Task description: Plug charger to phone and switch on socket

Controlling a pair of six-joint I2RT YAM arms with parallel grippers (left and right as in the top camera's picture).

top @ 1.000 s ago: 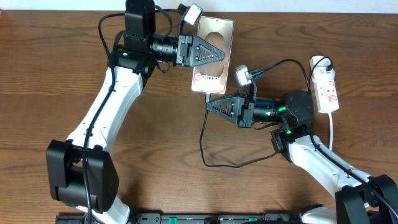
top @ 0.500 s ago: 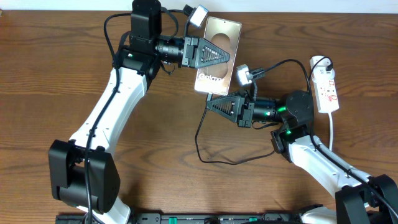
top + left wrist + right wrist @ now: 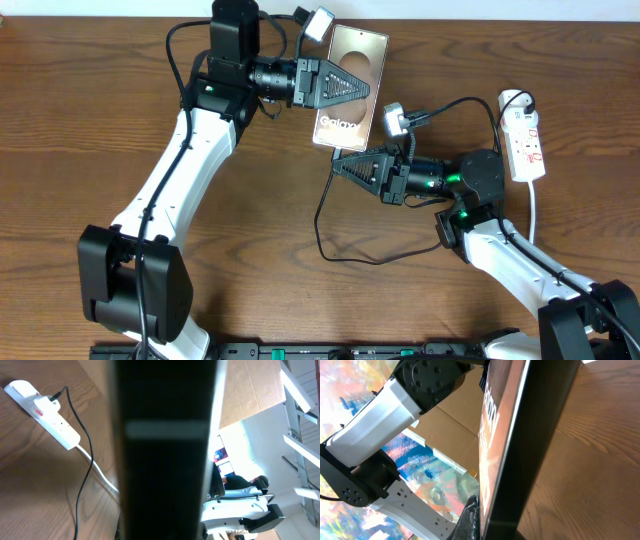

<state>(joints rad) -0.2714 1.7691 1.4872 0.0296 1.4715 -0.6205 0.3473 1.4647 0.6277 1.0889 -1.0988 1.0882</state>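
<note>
Jaws of the right gripper (image 3: 337,163) are closed at centre frame in the overhead view, tip pointing left. The charger (image 3: 320,225) comes out from under that tip, loops down and runs back right across the table (image 3: 250,270) under the arm. The connector sticks out past the fingertips, so I take it as pinched there.

Just above the tip is the lower short edge of the phone (image 3: 360,50), tilted, at upper centre of frame. The left gripper (image 3: 368,90) is clamped across it from the left. The phone is held up off the table. In the right wrist view the phone's dark edge is very close and runs diagonally. No port can be made out.

Step in hand, by my reading: seating the connector. Whether it is already in, I cannot tell.

To do it well:
- Line the tip up along the phone's long axis before pushing.
- Push straight and slow.
- Left arm braces against the push.
- Leave slack in the loop, so the cable does not drag the tip sideways.

The socket (image 3: 526,140) lies at the far right of frame, well apart from both grippers. Its switch position is unreadable. The right arm is the nearer one for it.
</note>
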